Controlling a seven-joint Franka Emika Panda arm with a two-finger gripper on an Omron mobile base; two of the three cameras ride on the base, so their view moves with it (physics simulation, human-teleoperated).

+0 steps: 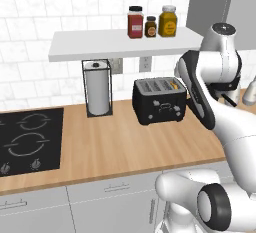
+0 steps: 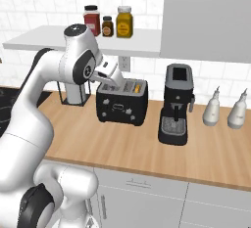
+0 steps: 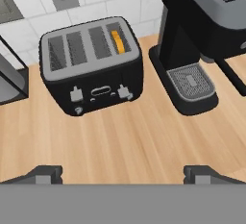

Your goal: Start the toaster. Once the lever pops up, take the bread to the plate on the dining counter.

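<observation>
Gripper [image 3: 123,172] jaws spread wide, holding nothing, hovering before the black toaster [image 3: 92,64] on the wooden counter [image 3: 134,136] — bread [image 3: 117,41] sits in the toaster's slot nearest the coffee machine [image 3: 202,35].

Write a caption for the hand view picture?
Open hand hovers over the toaster, bread in its slot, beside the coffee machine.

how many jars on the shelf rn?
3, in a row on the shelf above the toaster: red jar on the left, small dark jar in the middle, yellow jar on the right. None looks hidden.
</observation>
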